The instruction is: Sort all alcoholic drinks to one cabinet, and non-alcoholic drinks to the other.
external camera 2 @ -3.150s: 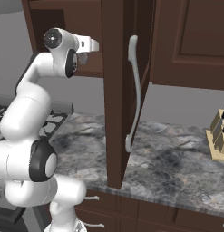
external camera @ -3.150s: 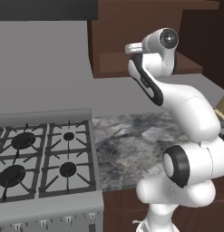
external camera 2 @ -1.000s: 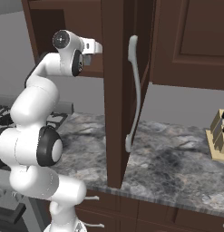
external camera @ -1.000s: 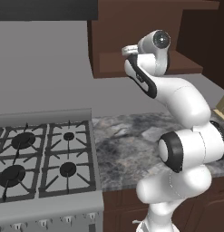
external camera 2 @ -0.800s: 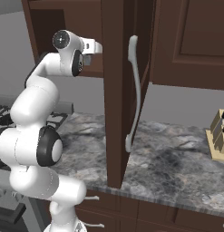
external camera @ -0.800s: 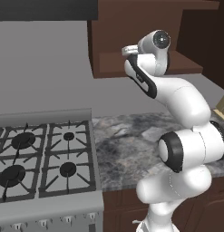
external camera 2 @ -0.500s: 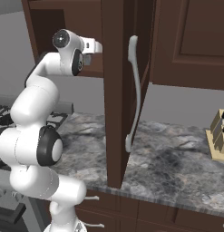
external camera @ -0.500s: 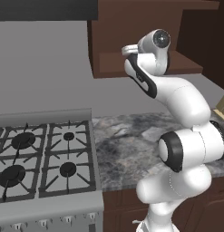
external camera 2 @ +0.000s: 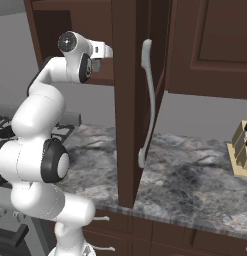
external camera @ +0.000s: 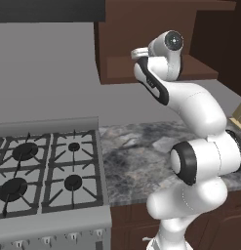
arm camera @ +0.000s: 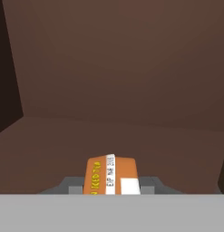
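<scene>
Claw (arm camera: 112, 188) closed on the can (arm camera: 111, 175), orange with a white stripe, seen between the grey fingertips (arm camera: 73, 185) in the hand view. Reached up into the open cabinet (external camera: 141, 29) beside the range hood, with plain brown walls and floor ahead. Cabinet door (external camera 2: 129, 100) swung wide toward the base, its curved handle (external camera 2: 147, 102) facing out. Arm (external camera: 195, 105) raised above the counter (external camera: 136, 151), stove (external camera: 44, 166) to the left, knife block (external camera 2: 240, 152) far right.

Step in hand, by the look of it: setting the can down inside. To do it well: carry the can a little further over the cabinet floor, away from the front lip; keep it upright; lower until its base sits flat before letting go; spread the fingers only enough to clear it; draw straight back along the approach line, without brushing the can or the door. Leave room beside it for the other soft drink.
</scene>
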Controlling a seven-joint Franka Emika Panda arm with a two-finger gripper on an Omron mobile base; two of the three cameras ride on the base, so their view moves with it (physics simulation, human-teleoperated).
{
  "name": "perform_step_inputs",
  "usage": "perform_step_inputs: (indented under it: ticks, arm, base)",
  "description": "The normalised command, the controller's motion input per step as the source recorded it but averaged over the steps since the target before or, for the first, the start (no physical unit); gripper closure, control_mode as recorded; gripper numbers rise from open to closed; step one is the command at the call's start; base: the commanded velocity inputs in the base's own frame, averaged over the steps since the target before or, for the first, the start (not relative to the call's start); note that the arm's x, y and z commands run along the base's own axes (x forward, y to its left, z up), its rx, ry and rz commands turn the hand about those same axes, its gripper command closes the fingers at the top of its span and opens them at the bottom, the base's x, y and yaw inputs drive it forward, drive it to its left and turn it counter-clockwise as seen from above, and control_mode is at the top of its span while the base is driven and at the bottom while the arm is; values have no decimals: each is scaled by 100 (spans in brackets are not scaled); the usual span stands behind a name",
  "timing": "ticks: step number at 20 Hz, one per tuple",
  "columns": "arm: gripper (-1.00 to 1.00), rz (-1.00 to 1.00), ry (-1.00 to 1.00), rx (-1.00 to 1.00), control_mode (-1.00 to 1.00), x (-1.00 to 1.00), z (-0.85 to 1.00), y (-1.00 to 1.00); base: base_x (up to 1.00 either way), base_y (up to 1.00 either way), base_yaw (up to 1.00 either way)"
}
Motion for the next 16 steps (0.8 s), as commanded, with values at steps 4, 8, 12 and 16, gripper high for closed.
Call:
perform_step_inputs:
  ticks: [4, 8, 12, 16]
  arm:
    - [-100, 0, 0, 0, -100, 0, -1, 0]
    - [-100, 0, 0, 0, -100, 0, 0, 0]
    - [-100, 0, -1, 0, -100, 0, 0, 0]
    - [-100, 0, 0, 0, -100, 0, 0, 0]
  base:
    - [0, 0, 0]
    - [0, 0, 0]
    - [0, 0, 0]
    - [0, 0, 0]
